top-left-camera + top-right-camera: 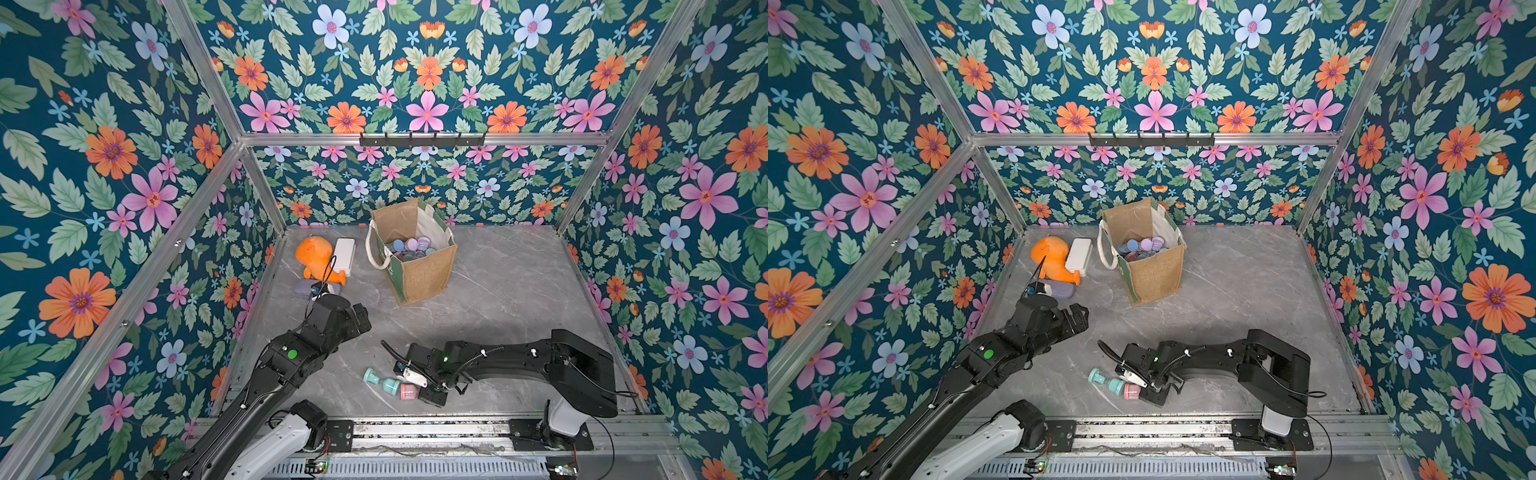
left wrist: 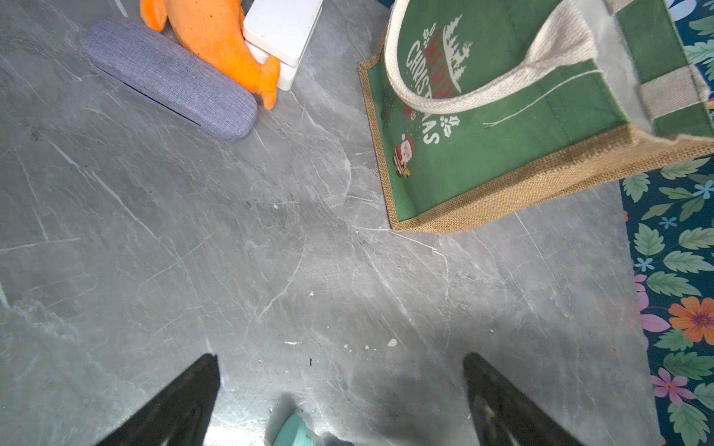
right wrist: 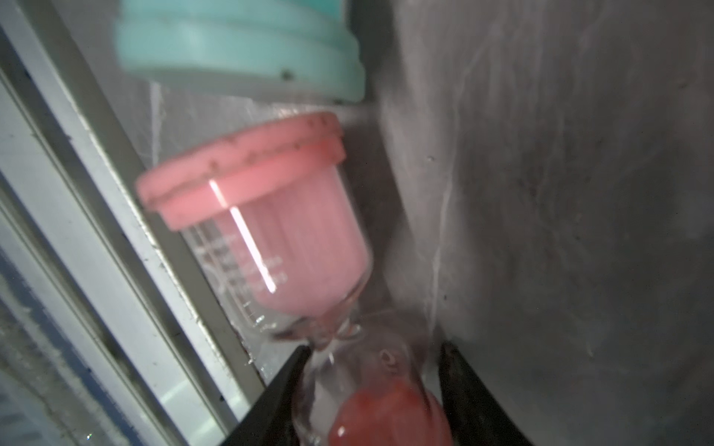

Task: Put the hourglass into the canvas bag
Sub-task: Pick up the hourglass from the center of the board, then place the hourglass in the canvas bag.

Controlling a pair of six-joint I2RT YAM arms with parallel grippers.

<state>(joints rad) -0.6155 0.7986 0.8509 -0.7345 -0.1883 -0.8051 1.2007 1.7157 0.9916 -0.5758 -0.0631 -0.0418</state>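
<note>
Pink is the one to watch. In a top view the pink hourglass lies on its side on the grey table, close to the front rail and right against a teal hourglass. The right gripper is down at it, low and pointing almost straight down. The canvas bag stands upright well apart at the back, mouth up, with several hourglasses already inside. The left gripper hangs off to one side.

From the left wrist, the left gripper has its jaws spread wide over bare table, holding nothing. The canvas bag is ahead of it, and the teal hourglass just peeks in at the frame's edge.

From the right wrist, the black jaws bracket the pink hourglass just past its thin neck, on the bulb nearer the camera. They sit close against the glass, but I cannot tell whether they are pinching it yet.

To my eye the step is the pickup. I'd want the grip settled on the bulb's shoulder and not the neck, which looks fragile. Glass is slick, so it needs a firm squeeze. I'd then lift straight up before swinging across, so the teal one isn't dragged along, and carry it high enough to clear the bag's rim
</note>
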